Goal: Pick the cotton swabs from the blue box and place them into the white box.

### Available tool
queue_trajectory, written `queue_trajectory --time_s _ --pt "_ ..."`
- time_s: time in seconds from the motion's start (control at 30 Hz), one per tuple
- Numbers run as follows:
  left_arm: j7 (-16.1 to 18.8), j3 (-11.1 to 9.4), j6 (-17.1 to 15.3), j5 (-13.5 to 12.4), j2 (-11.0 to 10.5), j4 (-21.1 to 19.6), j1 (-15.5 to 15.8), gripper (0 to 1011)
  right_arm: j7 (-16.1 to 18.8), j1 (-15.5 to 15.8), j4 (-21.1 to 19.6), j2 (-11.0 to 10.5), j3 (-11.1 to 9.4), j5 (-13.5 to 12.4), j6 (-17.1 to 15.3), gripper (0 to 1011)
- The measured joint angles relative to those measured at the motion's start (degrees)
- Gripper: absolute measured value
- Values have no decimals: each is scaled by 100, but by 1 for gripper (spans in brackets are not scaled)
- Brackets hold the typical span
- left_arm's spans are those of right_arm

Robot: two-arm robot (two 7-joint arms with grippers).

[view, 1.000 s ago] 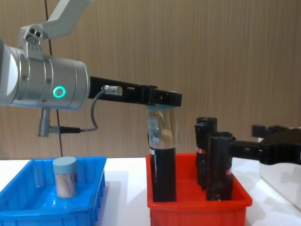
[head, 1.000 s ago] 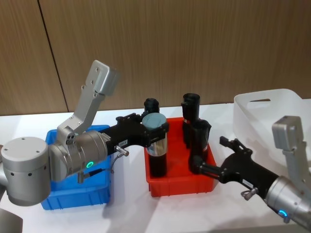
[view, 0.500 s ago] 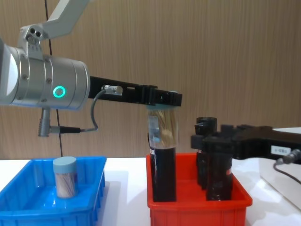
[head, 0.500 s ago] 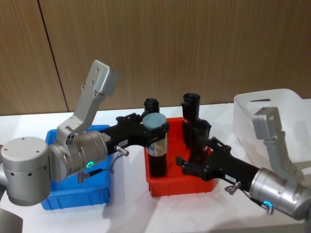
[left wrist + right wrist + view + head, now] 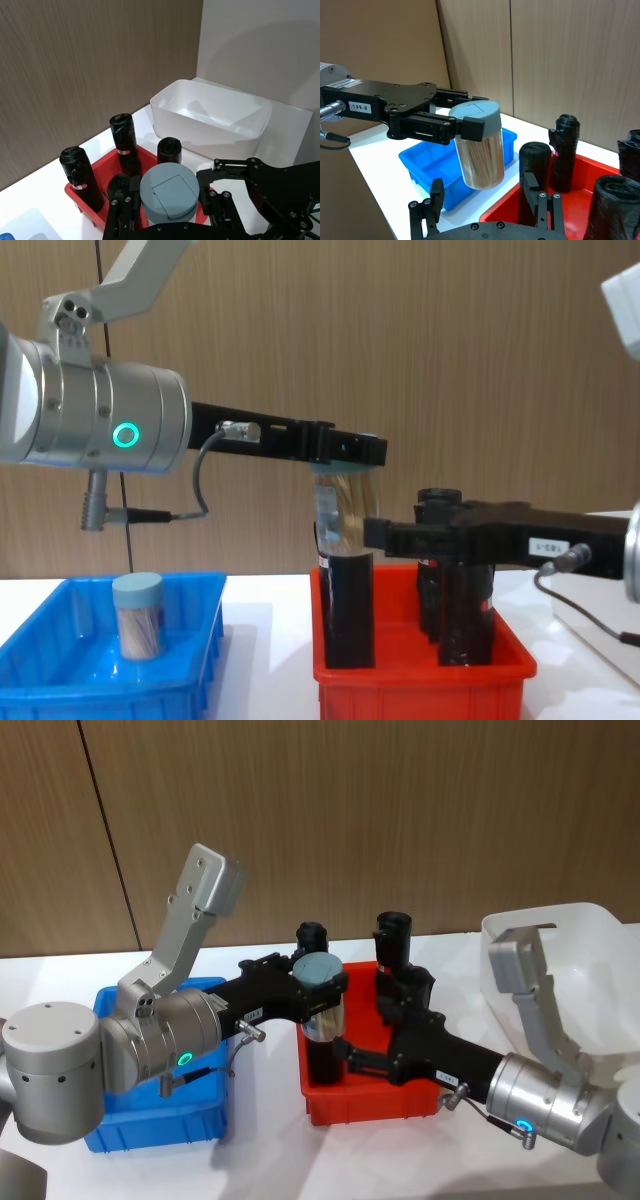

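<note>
At far left, one jar of cotton swabs (image 5: 137, 616) stands upright in the blue box (image 5: 100, 700). Right of it, my left tool (image 5: 345, 452) is clamped on the lid end of a second jar (image 5: 347, 508), which hangs above a black bottle (image 5: 345, 610) in the red bin (image 5: 420, 687). My right tool (image 5: 482, 192) reaches in, fingers spread wide, level with that jar's lower body. I judge the jar light, rigid and smooth, so likely slippery. The best hold is across the clear wall, below the lid. The white box (image 5: 600, 935) sits at far right.
</note>
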State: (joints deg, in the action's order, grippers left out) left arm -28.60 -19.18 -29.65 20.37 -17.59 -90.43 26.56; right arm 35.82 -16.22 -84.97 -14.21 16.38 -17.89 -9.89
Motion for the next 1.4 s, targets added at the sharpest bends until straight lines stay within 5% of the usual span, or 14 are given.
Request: queue_trajectory --time_s 1.4 --pt "0 0 0 0 0 0 0 669 25 -780 1009 449 285 370 222 1002"
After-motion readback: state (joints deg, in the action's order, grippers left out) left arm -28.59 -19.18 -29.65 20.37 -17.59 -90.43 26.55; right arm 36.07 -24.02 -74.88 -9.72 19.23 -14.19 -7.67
